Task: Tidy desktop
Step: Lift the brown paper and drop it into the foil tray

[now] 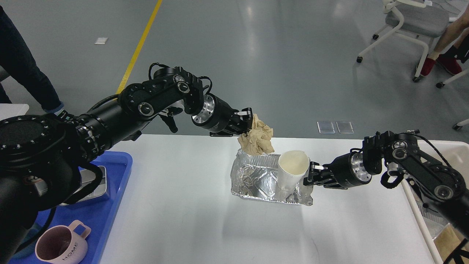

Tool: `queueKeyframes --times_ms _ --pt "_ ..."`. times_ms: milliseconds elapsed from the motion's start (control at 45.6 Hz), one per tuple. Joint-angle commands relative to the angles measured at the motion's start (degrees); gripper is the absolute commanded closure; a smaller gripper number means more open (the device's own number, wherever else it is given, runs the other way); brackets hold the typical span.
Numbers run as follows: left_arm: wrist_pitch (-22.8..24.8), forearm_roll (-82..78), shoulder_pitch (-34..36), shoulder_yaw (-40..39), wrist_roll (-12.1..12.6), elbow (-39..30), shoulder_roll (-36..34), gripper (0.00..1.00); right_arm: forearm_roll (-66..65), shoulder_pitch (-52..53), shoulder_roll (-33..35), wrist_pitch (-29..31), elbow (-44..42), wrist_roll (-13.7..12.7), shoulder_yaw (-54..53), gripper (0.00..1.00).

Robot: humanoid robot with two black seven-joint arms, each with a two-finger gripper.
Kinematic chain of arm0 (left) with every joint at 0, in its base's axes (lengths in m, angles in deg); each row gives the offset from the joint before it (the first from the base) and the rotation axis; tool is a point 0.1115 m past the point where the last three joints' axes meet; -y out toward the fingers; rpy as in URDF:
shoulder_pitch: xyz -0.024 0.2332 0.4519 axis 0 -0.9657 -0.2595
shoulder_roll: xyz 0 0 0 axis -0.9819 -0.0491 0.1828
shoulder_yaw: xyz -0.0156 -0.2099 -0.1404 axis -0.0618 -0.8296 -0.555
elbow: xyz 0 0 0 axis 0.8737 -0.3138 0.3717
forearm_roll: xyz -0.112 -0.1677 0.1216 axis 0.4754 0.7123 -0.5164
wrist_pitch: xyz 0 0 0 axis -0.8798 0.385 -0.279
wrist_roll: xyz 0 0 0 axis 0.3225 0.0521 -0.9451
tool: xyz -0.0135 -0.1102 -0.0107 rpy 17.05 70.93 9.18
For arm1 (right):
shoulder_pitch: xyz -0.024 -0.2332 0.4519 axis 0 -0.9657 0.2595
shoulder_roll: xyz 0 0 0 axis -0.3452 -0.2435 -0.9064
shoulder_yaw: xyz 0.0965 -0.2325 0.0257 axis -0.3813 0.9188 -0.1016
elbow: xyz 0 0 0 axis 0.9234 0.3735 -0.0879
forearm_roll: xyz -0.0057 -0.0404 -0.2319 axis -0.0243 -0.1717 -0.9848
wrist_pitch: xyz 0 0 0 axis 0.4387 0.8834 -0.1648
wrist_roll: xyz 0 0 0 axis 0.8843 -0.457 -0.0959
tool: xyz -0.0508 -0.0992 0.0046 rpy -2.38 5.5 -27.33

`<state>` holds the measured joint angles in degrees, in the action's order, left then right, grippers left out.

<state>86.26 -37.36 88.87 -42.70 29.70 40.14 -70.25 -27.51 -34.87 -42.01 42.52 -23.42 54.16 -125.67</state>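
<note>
The white desktop (pixel 183 212) fills the lower half of the head view. A crumpled foil tray (pixel 256 179) is held up over its middle, with a white paper cup (pixel 291 170) leaning inside at the right end. My right gripper (pixel 310 176) is shut on the tray's right rim, just beside the cup. My left gripper (pixel 249 124) is shut on a crumpled ball of brown paper (pixel 257 140). The ball hangs just above the tray's far edge.
A blue plastic tray (pixel 113 209) at the left holds a pink mug (pixel 60 248) and a steel box (pixel 96 185) partly hidden by my left arm. A cream-white bin (pixel 452 148) stands at the table's right end. A chair and a person's legs are beyond.
</note>
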Motion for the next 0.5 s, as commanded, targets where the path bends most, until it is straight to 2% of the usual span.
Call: queueKeyframes --times_ms 0,483 --pt "0.50 -0.02 -0.44 1.01 1.22 -0.04 1.59 1.00 0.05 0.31 0.07 0.01 -0.17 -0.15 -0.07 1.00" --pt "0.24 -0.02 -1.67 4.35 1.75 0.05 1.86 0.99 0.05 0.58 -0.02 -0.17 -0.78 -0.15 -0.07 1.00"
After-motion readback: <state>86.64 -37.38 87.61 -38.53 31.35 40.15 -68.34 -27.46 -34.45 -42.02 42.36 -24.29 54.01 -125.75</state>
